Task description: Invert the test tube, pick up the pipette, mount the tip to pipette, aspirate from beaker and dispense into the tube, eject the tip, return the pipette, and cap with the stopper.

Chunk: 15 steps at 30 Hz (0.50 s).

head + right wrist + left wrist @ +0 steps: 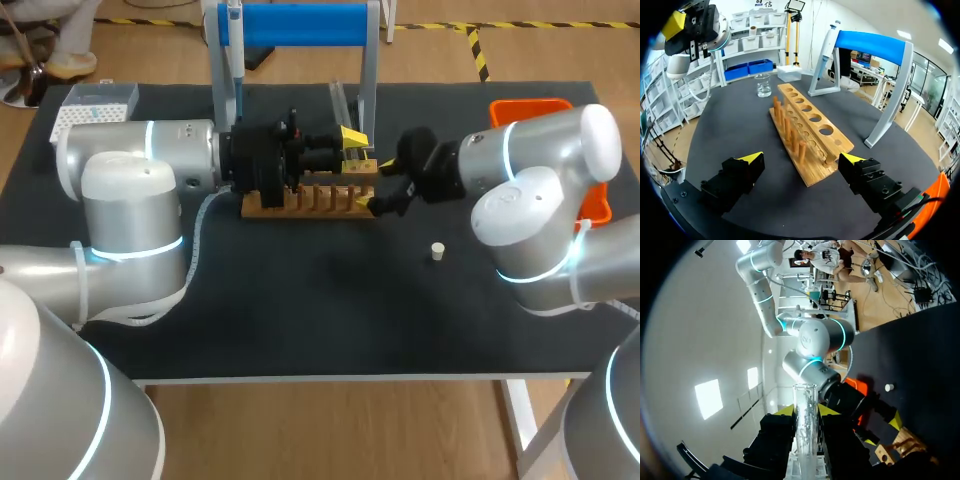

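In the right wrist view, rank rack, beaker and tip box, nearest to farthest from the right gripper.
1. Wooden rack: just ahead of the right gripper, near end between its fingers.
2. Glass beaker: past the rack's far end.
3. White tip box: beyond the beaker, farthest.

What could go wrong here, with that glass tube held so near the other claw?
The test tube, pinched in the left gripper, might slip or strike the wooden rack. The right gripper, open at the rack's end, sits close to the left one; they might bump.
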Motion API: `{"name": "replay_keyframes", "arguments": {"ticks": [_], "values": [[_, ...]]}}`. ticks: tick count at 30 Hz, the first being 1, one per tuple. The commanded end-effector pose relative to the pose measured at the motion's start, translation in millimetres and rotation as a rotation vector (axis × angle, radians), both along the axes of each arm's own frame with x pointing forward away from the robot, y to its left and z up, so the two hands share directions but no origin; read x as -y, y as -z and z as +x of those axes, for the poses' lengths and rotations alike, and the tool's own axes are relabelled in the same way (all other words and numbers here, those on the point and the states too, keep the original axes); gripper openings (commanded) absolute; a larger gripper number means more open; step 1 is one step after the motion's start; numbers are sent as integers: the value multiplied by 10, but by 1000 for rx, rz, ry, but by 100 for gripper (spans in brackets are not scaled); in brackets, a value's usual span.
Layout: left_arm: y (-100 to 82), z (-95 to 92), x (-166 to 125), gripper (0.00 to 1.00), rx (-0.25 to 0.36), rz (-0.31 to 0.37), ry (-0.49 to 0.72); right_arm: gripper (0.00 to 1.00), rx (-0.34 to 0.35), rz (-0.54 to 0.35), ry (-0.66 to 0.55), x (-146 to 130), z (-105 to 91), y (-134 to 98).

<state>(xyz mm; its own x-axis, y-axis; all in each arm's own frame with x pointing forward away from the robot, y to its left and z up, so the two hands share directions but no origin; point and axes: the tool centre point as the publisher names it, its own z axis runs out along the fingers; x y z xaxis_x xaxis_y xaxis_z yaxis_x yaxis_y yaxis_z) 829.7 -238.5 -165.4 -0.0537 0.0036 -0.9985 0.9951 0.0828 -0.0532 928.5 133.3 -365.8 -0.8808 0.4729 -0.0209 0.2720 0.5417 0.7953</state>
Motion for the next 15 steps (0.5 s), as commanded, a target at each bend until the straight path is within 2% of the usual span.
{"name": "replay_keyframes", "arguments": {"ticks": [1, 3, 9, 15], "values": [[-160, 3, -75, 0, -83, 43, 13, 100, 0, 1, -2, 12, -1, -1], [-209, 46, -64, 0, -152, 58, 22, 100, 0, 1, -2, 12, -1, -1], [-366, 173, 2, 0, -300, 98, 56, 100, 0, 1, -2, 12, -1, -1], [-369, 284, 47, 0, -503, 112, 47, 100, 0, 1, -2, 12, -1, -1]]}}
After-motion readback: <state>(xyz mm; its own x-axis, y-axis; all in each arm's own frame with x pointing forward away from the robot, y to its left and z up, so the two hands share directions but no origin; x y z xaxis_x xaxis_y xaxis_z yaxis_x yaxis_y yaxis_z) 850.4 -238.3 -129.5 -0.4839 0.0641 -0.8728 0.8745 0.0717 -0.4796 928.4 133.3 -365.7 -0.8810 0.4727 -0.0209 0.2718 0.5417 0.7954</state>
